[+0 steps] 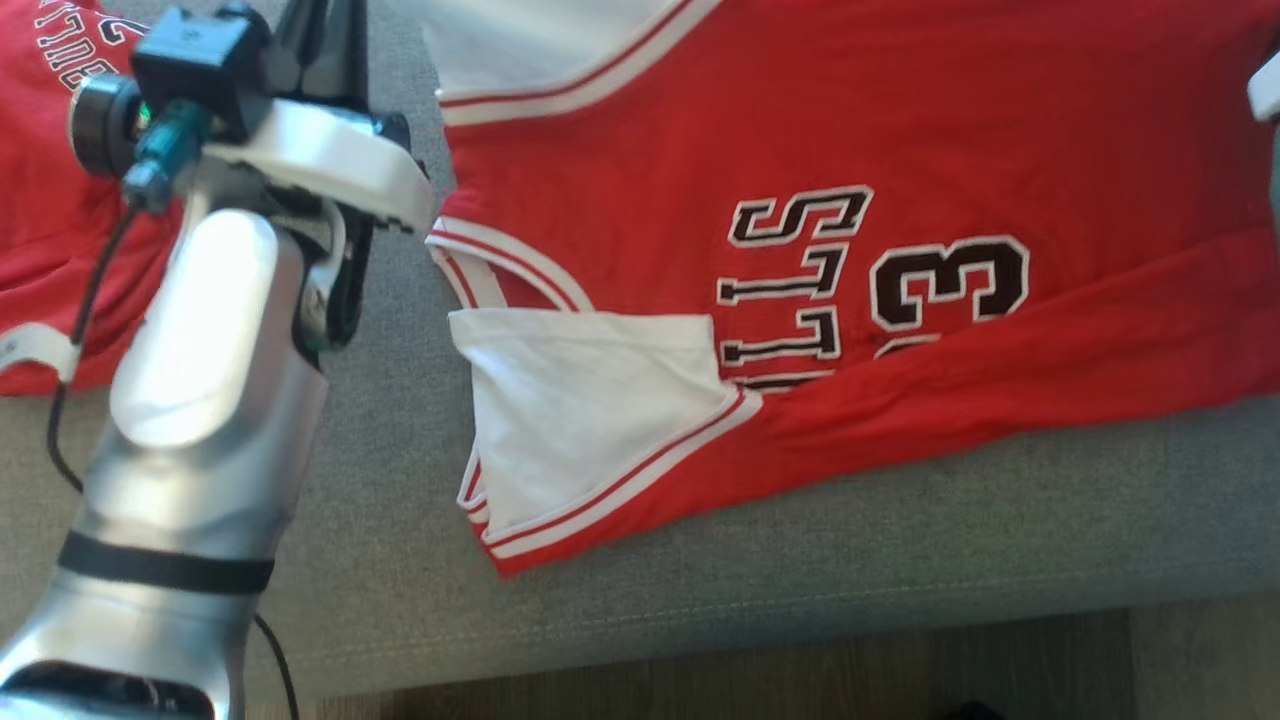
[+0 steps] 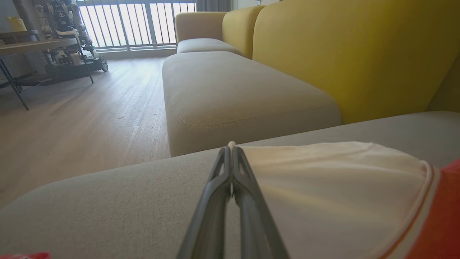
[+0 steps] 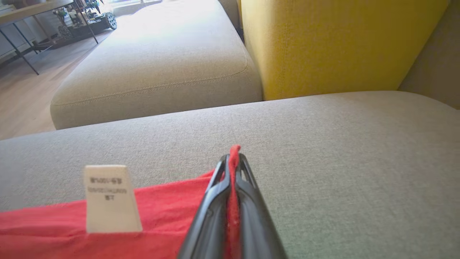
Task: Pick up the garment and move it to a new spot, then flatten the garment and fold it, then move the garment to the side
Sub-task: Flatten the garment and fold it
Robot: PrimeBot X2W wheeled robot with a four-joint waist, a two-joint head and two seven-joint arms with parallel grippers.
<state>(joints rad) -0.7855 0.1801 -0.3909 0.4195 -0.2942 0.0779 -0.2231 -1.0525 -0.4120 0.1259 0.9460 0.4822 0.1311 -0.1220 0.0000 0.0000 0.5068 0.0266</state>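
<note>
The garment [image 1: 900, 150] is a red jersey with white trim, black lettering and a "3". It lies spread across the grey sofa seat [image 1: 400, 500], with a white side panel [image 1: 590, 400] folded over near its left end. In the left wrist view my left gripper [image 2: 231, 148] is shut on the edge of the white fabric [image 2: 323, 180], low over the cushion. In the right wrist view my right gripper [image 3: 233, 155] is shut on a red hem [image 3: 161, 201], beside a white care label [image 3: 109, 198]. My left arm [image 1: 200, 350] rises along the head view's left side.
A second red garment [image 1: 40, 200] with lettering lies at the seat's far left, under my left arm. The seat's front edge drops to a wooden floor [image 1: 800, 670]. Yellow backrests [image 2: 359, 54] stand behind, another cushion [image 2: 233, 93] lies beyond, and a table [image 2: 36, 45] stands across the room.
</note>
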